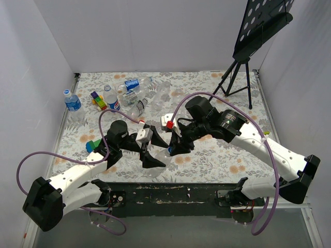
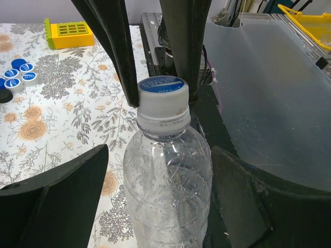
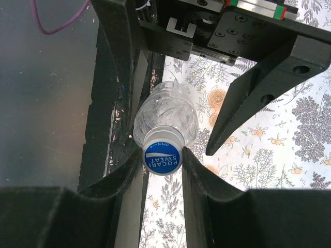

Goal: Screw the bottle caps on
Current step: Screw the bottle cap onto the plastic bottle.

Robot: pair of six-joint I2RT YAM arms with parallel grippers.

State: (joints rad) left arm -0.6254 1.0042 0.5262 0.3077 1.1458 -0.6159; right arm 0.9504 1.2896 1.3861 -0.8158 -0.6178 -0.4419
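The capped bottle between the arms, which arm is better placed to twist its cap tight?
Right. The right gripper pinches the cap, while the left gripper only straddles the bottle body, its jaws apart.

The left hand (image 1: pixel 150 157) and right hand (image 1: pixel 174 148) are hovering tip to tip near the bench's (image 1: pixel 222 155) front edge; bottles (image 1: pixel 133 83) are lying far left.

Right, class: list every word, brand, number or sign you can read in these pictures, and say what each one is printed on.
"POCARI SWEAT": on top of the blue bottle cap.
"OPEN", with an arrow: same cap, along its edge.
Far bottles: label print too small to read.
Loose caps: white markings too blurred to read.
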